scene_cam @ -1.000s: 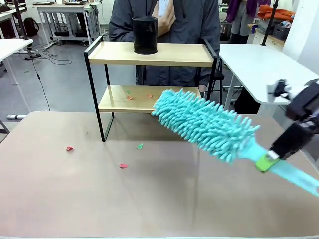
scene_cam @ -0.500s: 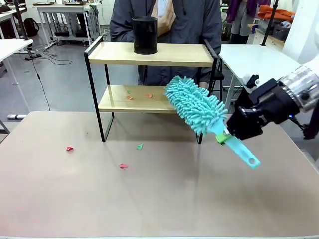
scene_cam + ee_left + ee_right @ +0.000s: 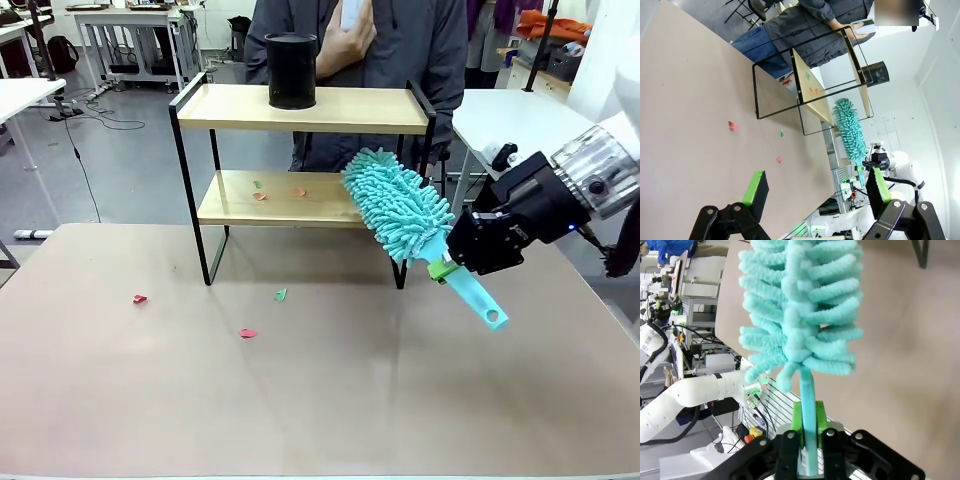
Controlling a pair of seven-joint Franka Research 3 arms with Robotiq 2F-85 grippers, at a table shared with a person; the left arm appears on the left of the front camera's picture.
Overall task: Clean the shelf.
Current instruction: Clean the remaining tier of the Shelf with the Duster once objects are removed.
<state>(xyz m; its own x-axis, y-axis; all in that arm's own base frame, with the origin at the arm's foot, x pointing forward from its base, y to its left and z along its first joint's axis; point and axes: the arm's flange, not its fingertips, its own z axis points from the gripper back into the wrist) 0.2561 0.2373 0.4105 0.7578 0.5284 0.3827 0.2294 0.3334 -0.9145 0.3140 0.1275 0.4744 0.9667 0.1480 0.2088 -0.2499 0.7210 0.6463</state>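
Observation:
The shelf (image 3: 300,108) is a two-tier rack with light wooden boards in a black frame, at the table's far side; it lies sideways in the left wrist view (image 3: 805,90). Small coloured scraps (image 3: 262,195) lie on its lower board. A teal fluffy duster (image 3: 396,205) is held by its handle in my right gripper (image 3: 447,268), which is shut on it; the duster's head is held near the right end of the lower board. In the right wrist view the duster (image 3: 800,310) rises between the shut fingers (image 3: 797,421). My left gripper (image 3: 815,190) stands open above the table, holding nothing.
A black cylinder (image 3: 291,70) stands on the top board. Paper scraps lie on the table: red (image 3: 140,298), red (image 3: 247,333) and green (image 3: 281,294). A person (image 3: 400,50) stands behind the shelf. A white table (image 3: 520,130) is at the right.
My right arm swung the duster toward the shelf; its head went from lying over the table to being held near the lower board's right end. The person shifted slightly right.

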